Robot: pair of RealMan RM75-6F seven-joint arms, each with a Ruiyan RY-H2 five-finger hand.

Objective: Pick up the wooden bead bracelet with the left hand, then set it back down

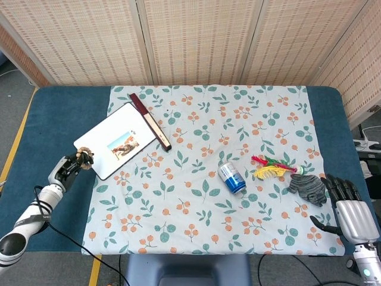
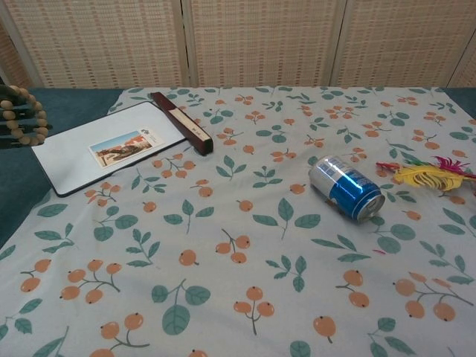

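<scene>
The wooden bead bracelet (image 1: pixel 84 159) is a loop of light brown beads, and my left hand (image 1: pixel 64 170) holds it at the table's left side, just off the white board's near corner. In the chest view the bracelet (image 2: pixel 24 117) hangs at the left edge around dark fingers (image 2: pixel 7 97), seemingly a little above the blue table. My right hand (image 1: pixel 350 211) lies at the front right corner with its fingers spread and nothing in it.
A white board (image 1: pixel 102 152) with a small picture and a dark red bar (image 1: pixel 150 121) lie on the floral cloth (image 1: pixel 202 208). A blue can (image 1: pixel 232 177) lies on its side mid-table. A feathered toy (image 1: pixel 272 168) and a grey glove (image 1: pixel 307 186) sit near my right hand.
</scene>
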